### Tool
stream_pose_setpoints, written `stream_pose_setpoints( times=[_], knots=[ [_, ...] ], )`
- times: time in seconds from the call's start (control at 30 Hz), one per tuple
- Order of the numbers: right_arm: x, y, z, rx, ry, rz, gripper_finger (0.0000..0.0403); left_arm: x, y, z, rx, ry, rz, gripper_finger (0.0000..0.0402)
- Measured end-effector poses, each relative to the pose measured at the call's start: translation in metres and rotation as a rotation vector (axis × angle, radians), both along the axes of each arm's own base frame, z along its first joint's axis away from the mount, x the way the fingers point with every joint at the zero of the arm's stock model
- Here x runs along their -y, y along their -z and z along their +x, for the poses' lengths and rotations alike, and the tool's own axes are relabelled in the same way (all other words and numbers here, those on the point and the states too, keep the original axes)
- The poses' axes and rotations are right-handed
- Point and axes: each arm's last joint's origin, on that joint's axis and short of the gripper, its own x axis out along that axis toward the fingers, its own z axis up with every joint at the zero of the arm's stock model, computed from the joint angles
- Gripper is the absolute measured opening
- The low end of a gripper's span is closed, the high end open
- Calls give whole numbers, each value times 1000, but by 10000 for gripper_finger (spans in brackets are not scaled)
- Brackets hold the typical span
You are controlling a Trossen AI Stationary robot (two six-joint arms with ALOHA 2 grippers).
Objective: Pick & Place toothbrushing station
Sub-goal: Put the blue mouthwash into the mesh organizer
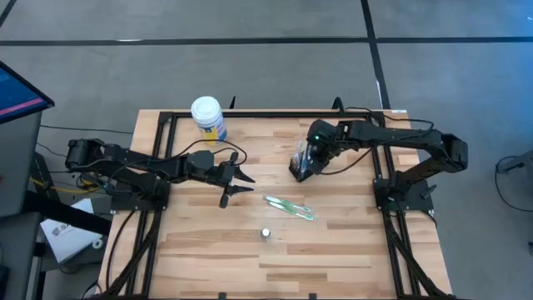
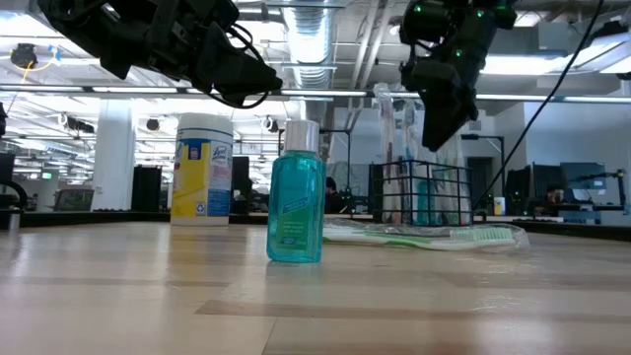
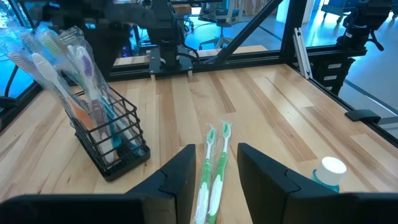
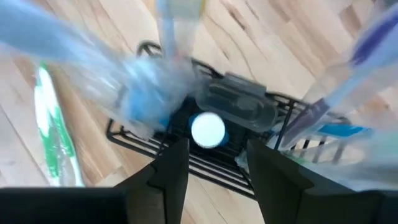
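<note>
The black wire holder stands upright on the surface's right half, packed with wrapped brushes that lean out of its top. The right gripper hangs directly over it, hiding most of it from above; its fingers are spread and hold nothing, with the holder's rim between them in the wrist view, where the wrappers blur and a pale round cap inside is hard to identify. A pack of green brushes lies flat near the middle, apart from the holder. The teal bottle stands nearer the front edge, cut off in the left wrist view. The left gripper hovers left of centre, fingers apart and empty. A white-lidded jar stands at the back
</note>
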Motion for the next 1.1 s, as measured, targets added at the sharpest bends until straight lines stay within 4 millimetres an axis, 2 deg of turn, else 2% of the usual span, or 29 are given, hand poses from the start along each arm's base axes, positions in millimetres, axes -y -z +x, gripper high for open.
stream_pose_setpoints(
  times=[0.27,0.53,0.7,0.93,1.1],
  knots=[
    [0,-17,0,-11,0,4,148,0,0,0,0,0,0,114],
    [-4,-24,-5,-65,13,30,145,0,0,0,0,1,0,114],
    [-12,-35,-6,-88,9,47,141,0,0,0,-1,1,-8,114],
    [-28,-59,1,-25,-32,39,143,3,0,0,-4,57,-41,114],
    [-46,-61,4,-19,-101,38,141,9,6,-4,4,101,-41,114]
  ],
)
